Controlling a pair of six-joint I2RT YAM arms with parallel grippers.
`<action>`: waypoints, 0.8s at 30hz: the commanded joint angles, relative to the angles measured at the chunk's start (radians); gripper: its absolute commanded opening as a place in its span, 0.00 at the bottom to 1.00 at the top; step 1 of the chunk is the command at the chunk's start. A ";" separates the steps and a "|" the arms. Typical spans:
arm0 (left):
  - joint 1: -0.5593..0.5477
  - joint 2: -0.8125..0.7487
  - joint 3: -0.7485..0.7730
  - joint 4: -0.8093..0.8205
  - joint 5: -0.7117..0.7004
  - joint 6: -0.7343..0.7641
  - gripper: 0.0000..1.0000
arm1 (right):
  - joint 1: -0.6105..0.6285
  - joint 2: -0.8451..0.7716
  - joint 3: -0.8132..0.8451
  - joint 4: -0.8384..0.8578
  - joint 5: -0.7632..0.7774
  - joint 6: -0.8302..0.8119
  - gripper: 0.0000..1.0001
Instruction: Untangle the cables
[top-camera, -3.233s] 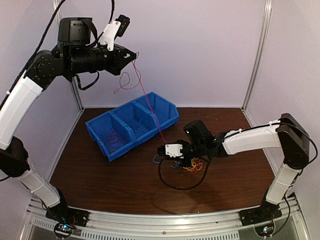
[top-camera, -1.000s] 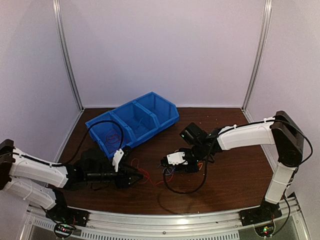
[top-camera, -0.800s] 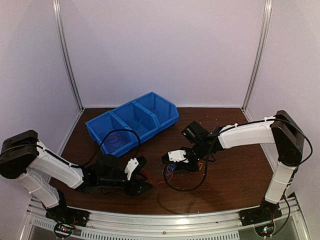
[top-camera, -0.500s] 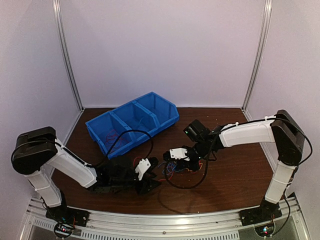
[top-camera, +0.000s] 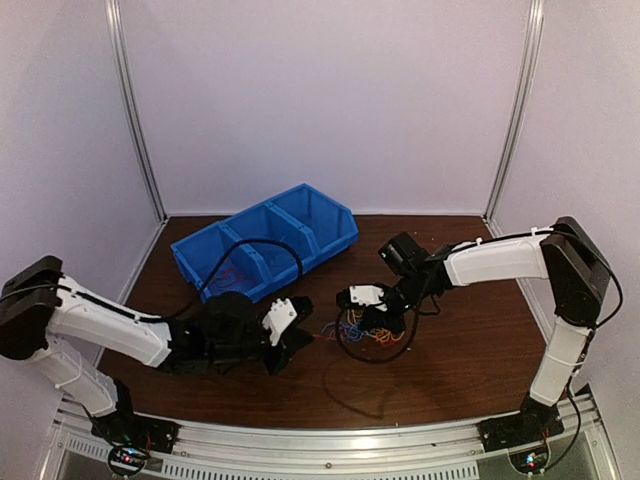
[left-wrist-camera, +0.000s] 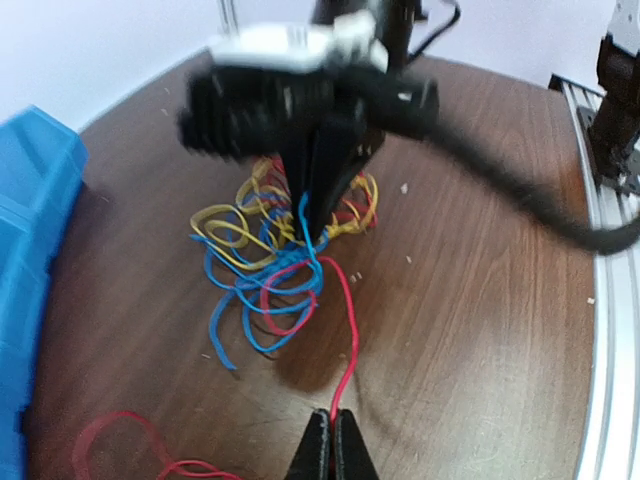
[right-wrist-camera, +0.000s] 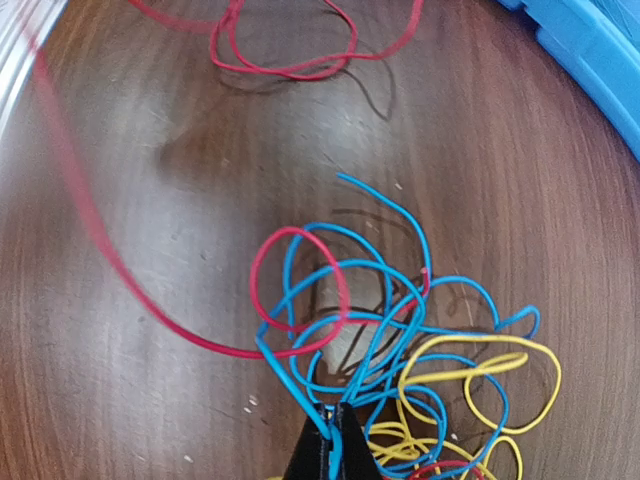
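The cables (top-camera: 368, 330) lie as a small knot of thin red, blue and yellow wires on the brown table, seen closer in the left wrist view (left-wrist-camera: 272, 255) and the right wrist view (right-wrist-camera: 420, 350). My left gripper (top-camera: 303, 338) is low at the knot's left, its jaws (left-wrist-camera: 330, 418) shut on a red cable (left-wrist-camera: 353, 335) that runs up into the knot. My right gripper (top-camera: 368, 316) stands over the knot, pointing down, shut (right-wrist-camera: 335, 412) on a blue cable (right-wrist-camera: 292, 385). More red cable (left-wrist-camera: 125, 435) trails loose beside the left fingers.
A blue three-compartment bin (top-camera: 265, 243) sits at the back left, with a red wire (top-camera: 230, 276) in its nearest compartment. The right arm's thick black cable (top-camera: 362, 357) loops above the table by the knot. An aluminium rail (top-camera: 330, 440) borders the near edge.
My left arm shifted slightly right beside the knot, and its open jaws shut on the red cable. The right gripper stayed shut, shifting slightly right and back with the knot.
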 joint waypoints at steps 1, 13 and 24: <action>-0.004 -0.386 0.061 -0.191 -0.174 0.079 0.00 | -0.108 0.036 0.018 -0.005 -0.049 0.035 0.00; -0.002 -0.612 0.701 -0.647 -0.349 0.311 0.00 | -0.202 0.060 0.034 -0.006 -0.119 0.062 0.00; -0.002 -0.496 0.538 -0.480 -0.293 0.203 0.00 | -0.202 -0.098 0.138 -0.196 -0.126 0.029 0.49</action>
